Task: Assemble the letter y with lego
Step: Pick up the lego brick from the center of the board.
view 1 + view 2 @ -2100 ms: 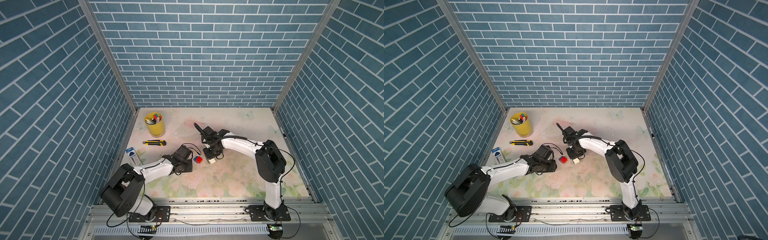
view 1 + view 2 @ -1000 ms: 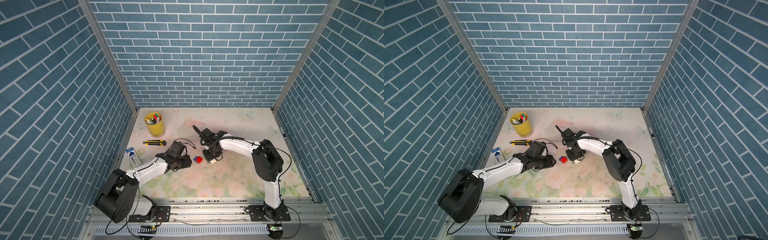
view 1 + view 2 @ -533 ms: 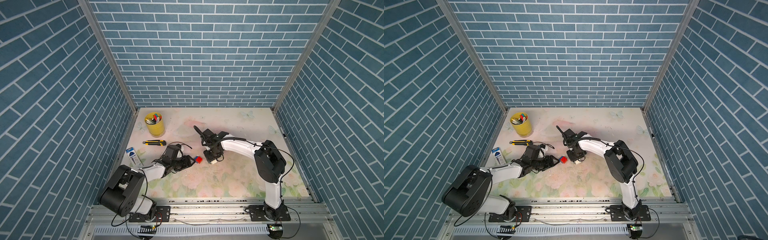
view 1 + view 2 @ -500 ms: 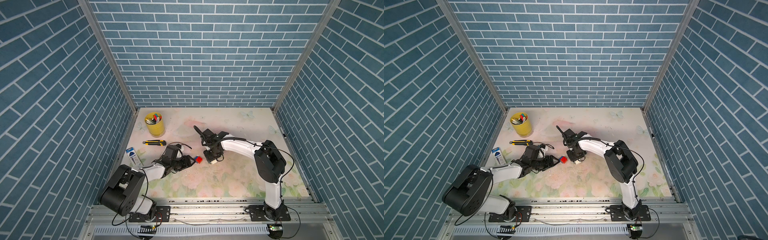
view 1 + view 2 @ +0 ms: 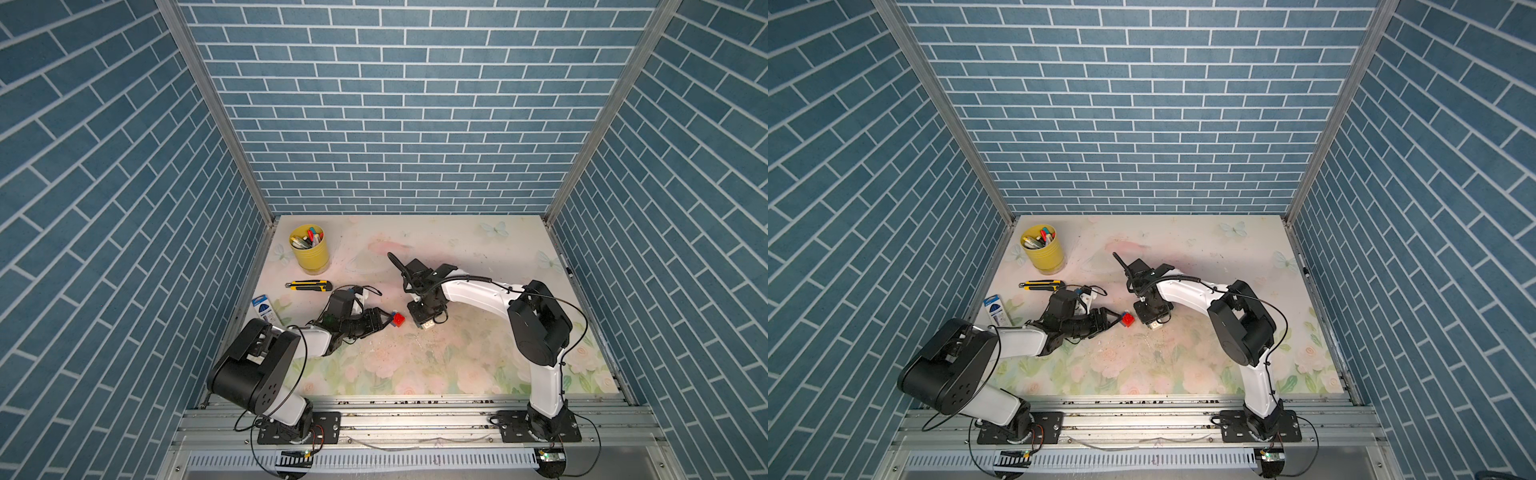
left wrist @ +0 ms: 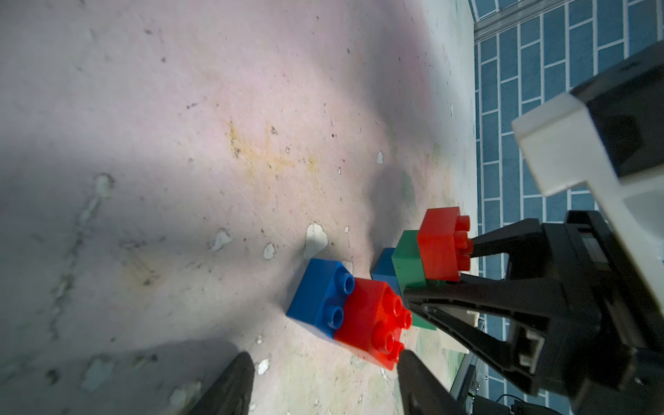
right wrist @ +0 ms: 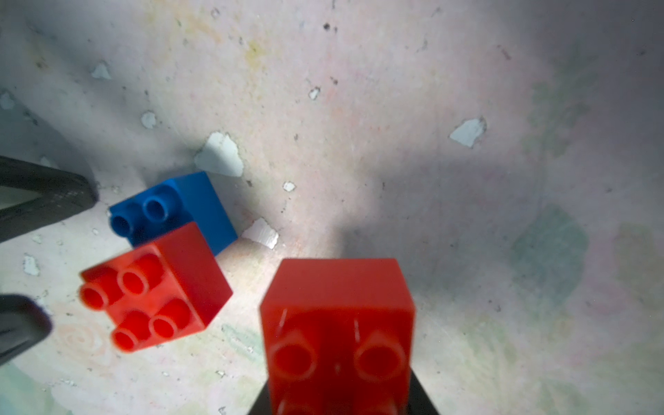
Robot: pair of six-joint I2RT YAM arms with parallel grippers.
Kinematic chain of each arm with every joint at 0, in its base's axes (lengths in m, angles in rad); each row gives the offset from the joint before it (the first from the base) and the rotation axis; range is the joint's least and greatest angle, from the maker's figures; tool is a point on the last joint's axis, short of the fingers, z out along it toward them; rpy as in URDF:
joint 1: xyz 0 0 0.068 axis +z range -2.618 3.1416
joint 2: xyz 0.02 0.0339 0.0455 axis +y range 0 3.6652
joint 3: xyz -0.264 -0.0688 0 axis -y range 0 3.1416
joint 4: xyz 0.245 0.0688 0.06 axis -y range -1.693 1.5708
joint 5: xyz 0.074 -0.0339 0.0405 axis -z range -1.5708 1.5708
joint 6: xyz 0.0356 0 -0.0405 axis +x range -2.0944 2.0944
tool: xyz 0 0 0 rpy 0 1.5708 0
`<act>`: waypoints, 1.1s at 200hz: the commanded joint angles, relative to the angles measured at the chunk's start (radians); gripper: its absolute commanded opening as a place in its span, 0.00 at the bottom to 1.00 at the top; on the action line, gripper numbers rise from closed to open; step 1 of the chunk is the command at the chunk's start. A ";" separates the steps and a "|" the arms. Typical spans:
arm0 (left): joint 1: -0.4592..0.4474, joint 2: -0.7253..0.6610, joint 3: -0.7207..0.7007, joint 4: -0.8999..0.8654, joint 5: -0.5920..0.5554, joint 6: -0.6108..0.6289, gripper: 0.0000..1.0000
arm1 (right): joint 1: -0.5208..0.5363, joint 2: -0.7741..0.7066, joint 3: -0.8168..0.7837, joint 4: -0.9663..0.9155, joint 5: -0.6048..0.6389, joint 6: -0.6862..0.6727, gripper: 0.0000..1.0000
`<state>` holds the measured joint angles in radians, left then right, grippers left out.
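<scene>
Bimanual cell, shown from above and from both wrists. The left hand (image 5: pixel 389 322) lies low over the floral-printed surface (image 5: pixel 415 365), its 2 black fingers (image 6: pixel 230 388) apart and clamped on nothing. Just ahead of the fingertips sits a red square studded plastic brick (image 6: pixel 370 319), pressed half-offset onto a blue square studded plastic brick (image 6: pixel 318 294) that rests on the surface. 1 fingertip stands just beside the red brick; contact cannot be told. The right hand (image 5: pixel 424 321) points downward and is closed on the partly built letter y (image 6: pixel 413 266): a green brick (image 6: pixel 404 251) carrying a 2nd red square brick (image 7: pixel 337 323), a 2nd blue brick (image 6: pixel 383 267) under the green, and a white brick (image 5: pixel 428 326) seen in a top view. Whether this cluster touches the surface cannot be told. It is near the loose pair, apart from it. Toward the far left corner are a yellow cup of pens (image 5: pixel 309 254), a yellow-and-black utility knife (image 5: pixel 308 285) and a small blue-and-white box (image 5: pixel 266 309)
</scene>
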<state>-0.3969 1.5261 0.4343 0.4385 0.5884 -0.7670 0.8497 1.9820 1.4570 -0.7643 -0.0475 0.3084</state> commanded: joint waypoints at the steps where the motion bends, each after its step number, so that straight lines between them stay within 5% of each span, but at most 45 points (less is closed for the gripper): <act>1: 0.007 0.030 -0.005 -0.159 -0.053 0.048 0.66 | -0.003 -0.027 0.009 -0.013 0.003 0.001 0.28; 220: 0.009 0.127 0.020 -0.299 -0.105 0.137 0.57 | -0.003 -0.093 0.040 -0.007 -0.013 -0.042 0.27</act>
<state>-0.3950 1.5906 0.5045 0.3962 0.5934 -0.6758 0.8497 1.9606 1.4826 -0.7765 -0.0498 0.3054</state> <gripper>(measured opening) 0.579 0.348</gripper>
